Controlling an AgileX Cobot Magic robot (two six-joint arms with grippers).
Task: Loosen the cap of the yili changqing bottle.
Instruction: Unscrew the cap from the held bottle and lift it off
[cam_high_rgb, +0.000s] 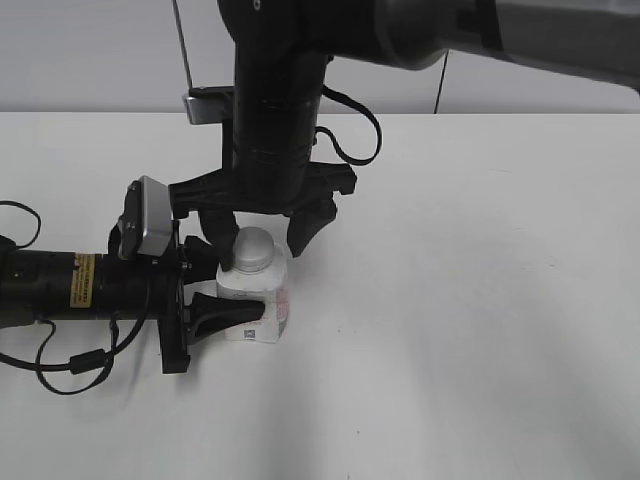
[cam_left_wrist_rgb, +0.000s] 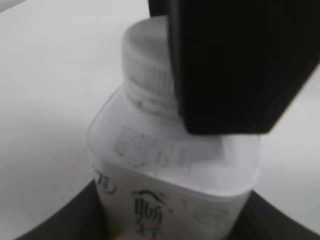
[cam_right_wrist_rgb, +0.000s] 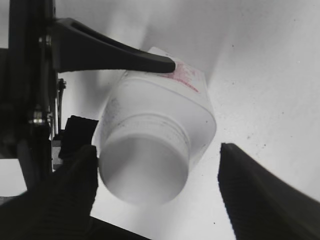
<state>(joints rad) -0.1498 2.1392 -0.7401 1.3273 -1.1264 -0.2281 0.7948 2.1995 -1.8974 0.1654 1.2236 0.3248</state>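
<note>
Right gripper (cam_high_rgb: 262, 240): comes down from above, fingers spread wide astride the cap (cam_high_rgb: 254, 249). In the right wrist view one finger (cam_right_wrist_rgb: 75, 185) is at the cap's edge, poss. touching; other finger (cam_right_wrist_rgb: 260, 195) stands clear w/ table showing between. Not clamped.

Left gripper (cam_high_rgb: 225, 295): comes in horiz. from left, fingers part open, not yet clamped, around body of the yili changqing bottle (cam_high_rgb: 258, 305); near finger (cam_high_rgb: 225, 315) lies across its front.

Bottle: upright on white table (cam_high_rgb: 460, 330), left of centre. Cap seated on neck, ribbed rim visible in left wrist view (cam_left_wrist_rgb: 150, 75).

Cables (cam_high_rgb: 70, 360): loop beside left arm.
</note>
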